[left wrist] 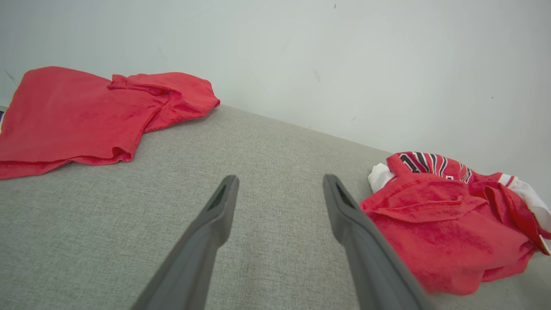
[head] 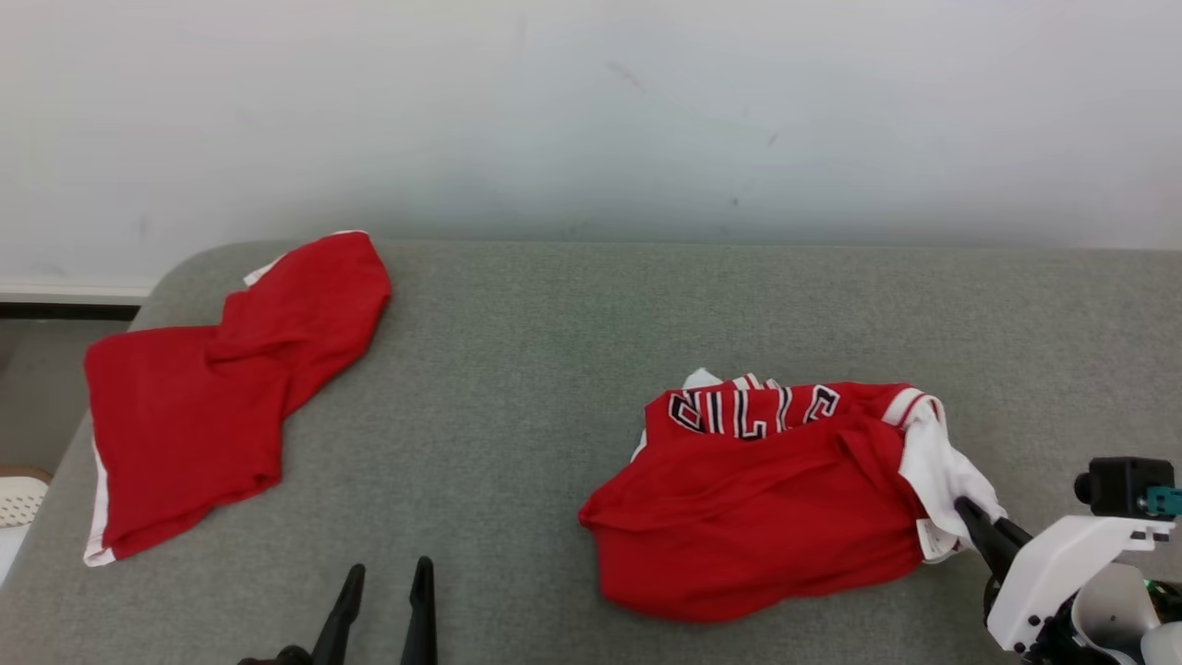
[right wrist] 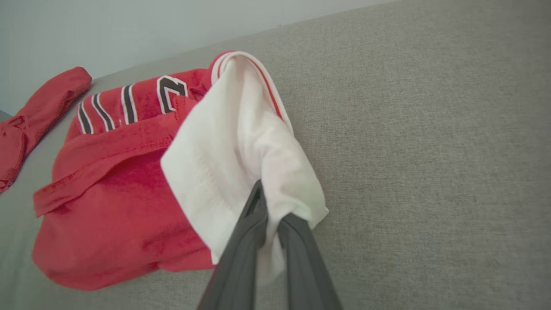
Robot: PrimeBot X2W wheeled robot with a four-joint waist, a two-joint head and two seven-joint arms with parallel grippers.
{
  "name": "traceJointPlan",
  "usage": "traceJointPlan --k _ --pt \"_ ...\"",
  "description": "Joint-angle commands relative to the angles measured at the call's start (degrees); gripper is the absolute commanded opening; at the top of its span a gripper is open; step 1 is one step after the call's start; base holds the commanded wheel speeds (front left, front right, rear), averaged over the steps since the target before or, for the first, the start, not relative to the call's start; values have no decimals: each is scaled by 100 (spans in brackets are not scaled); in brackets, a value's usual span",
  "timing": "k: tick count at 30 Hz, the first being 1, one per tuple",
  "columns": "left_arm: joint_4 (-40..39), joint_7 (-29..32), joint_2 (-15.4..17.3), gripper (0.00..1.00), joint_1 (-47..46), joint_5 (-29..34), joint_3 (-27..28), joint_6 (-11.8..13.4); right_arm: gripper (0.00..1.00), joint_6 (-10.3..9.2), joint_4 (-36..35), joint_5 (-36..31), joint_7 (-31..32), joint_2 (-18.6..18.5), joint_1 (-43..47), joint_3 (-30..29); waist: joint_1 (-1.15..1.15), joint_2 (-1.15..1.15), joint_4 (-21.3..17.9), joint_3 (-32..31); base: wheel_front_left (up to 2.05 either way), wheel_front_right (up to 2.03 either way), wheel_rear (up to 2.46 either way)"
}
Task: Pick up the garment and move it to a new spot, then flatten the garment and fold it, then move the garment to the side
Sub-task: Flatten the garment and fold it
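The garment (head: 757, 499) is a crumpled red jersey with black-and-white lettering and a white inner side, lying right of centre on the grey padded surface (head: 554, 369). My right gripper (head: 965, 506) is shut on the garment's white right-hand edge; in the right wrist view the two fingers (right wrist: 271, 206) pinch the white cloth (right wrist: 241, 142), with the red body (right wrist: 112, 206) trailing to the left. My left gripper (head: 390, 571) stands open at the bottom edge, left of the garment and clear of it. In the left wrist view its fingers (left wrist: 280, 181) are spread over bare fabric, the garment (left wrist: 443, 232) to their right.
A second red piece of clothing (head: 212, 406) with white trim lies spread at the far left of the surface, also seen from the left wrist (left wrist: 77, 116) and right wrist (right wrist: 30, 116). A pale wall (head: 591, 111) runs behind. A white perforated object (head: 18, 499) sits beyond the left edge.
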Motion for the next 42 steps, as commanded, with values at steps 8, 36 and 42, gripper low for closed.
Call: traceJointPlan --k 8,36,42 --pt "31 -3 19 100 -61 72 18 -17 100 -10 397 -123 -164 -17 286 -341 0 0 -198 30 0 0 0" --pt "-42 -3 19 100 215 115 220 -34 100 -10 410 -2235 -4053 -132 1333 -990 0 0 -481 -236 0 0 0" --pt "-25 -3 20 100 235 131 280 -57 100 -10 -459 -2483 -4106 178 1671 -1233 0 0 -482 -299 0 0 0"
